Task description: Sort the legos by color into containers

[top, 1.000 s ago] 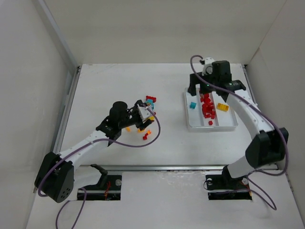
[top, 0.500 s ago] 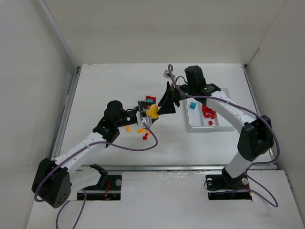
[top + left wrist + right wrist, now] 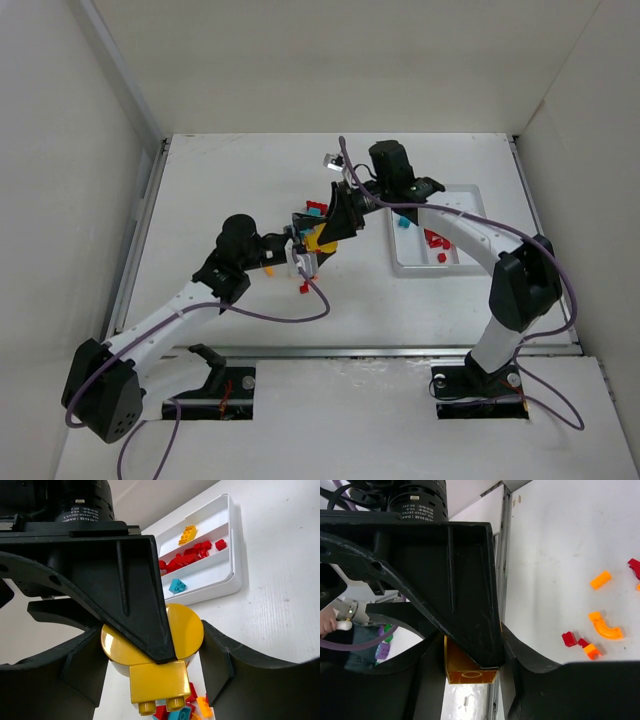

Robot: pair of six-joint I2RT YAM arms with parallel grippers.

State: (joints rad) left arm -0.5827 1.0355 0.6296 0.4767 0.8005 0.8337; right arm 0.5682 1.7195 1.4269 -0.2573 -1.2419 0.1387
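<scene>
Watching both grippers meet on one yellow piece [image 3: 157,682] at mid-table.
We see the left gripper [image 3: 152,665] pinching the yellow piece over the loose bricks [image 3: 605,628]. The right gripper [image 3: 470,670] has its fingers close on either side of the same piece, and they press it. The tray [image 3: 235,555] lies to the right, with red bricks [image 3: 187,560] in its middle compartment.
</scene>
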